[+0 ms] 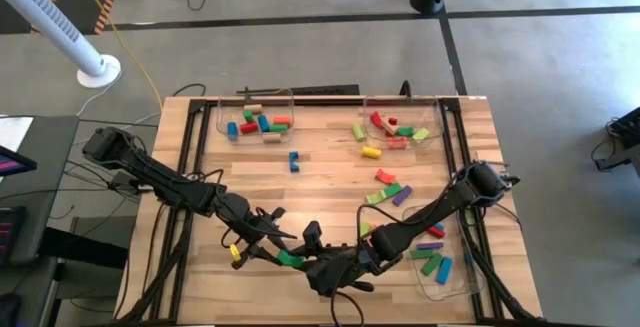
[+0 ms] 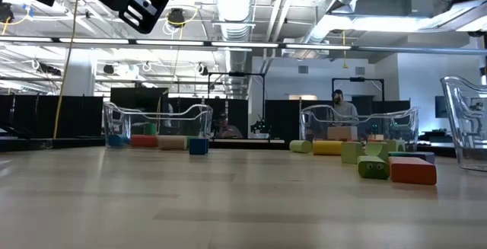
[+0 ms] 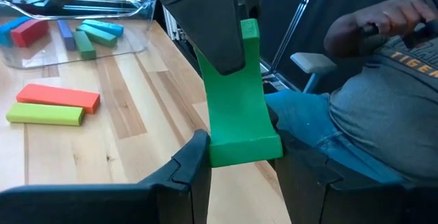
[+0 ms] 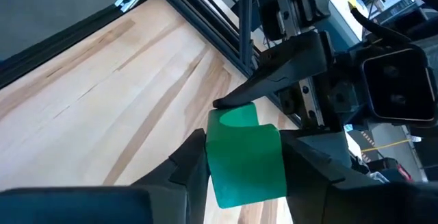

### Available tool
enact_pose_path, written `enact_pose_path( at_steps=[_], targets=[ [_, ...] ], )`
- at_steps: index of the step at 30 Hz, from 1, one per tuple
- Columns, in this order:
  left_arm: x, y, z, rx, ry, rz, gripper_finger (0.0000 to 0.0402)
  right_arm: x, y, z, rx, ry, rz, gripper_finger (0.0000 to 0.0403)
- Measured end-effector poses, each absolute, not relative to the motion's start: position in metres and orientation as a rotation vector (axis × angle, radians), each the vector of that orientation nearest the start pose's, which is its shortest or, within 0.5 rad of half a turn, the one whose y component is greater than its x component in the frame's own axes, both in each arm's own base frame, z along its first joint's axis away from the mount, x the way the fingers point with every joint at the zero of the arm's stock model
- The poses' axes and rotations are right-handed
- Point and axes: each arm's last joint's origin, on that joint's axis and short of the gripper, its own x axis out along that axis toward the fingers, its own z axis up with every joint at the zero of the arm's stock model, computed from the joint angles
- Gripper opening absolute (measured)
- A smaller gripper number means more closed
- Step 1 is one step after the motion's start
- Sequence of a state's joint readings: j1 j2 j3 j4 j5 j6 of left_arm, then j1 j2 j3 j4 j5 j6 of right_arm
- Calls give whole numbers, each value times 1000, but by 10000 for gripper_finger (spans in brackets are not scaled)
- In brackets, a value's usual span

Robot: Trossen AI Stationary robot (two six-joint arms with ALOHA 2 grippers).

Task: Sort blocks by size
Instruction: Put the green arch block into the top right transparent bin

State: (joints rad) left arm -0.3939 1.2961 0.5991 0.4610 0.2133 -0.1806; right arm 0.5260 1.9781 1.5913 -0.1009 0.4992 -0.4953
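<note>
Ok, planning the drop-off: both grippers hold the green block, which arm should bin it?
Right. The right gripper grips the green block, and the tray holding similar long blocks lies on that arm's side, farther from the left gripper.

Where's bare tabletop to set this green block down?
Bare wood lies between the lone blue block and the left gripper, which shares the green block with the right gripper. Crowded: loose blocks near the red block.
</note>
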Motion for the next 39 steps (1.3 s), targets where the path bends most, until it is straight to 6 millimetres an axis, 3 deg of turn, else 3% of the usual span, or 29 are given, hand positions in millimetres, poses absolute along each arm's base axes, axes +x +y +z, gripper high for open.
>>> enact_pose_path(
  at_steps=[7, 17, 23, 32, 39],
  targets=[
    [246, -109, 225, -150, 278, -581, 134, 399, 222, 266, -721, 411, 119, 171],
    [246, -108, 227, -111, 241, -567, 212, 385, 238, 261, -711, 453, 99, 167],
    [245, -107, 226, -108, 269, -555, 231, 373, 245, 254, -725, 531, 39, 168],
    [234, -94, 217, -29, 436, -246, 229, 357, 241, 241, -702, 680, -87, 168],
    [227, -99, 212, 30, 477, -148, 229, 348, 225, 231, -679, 817, -197, 168]
  ],
)
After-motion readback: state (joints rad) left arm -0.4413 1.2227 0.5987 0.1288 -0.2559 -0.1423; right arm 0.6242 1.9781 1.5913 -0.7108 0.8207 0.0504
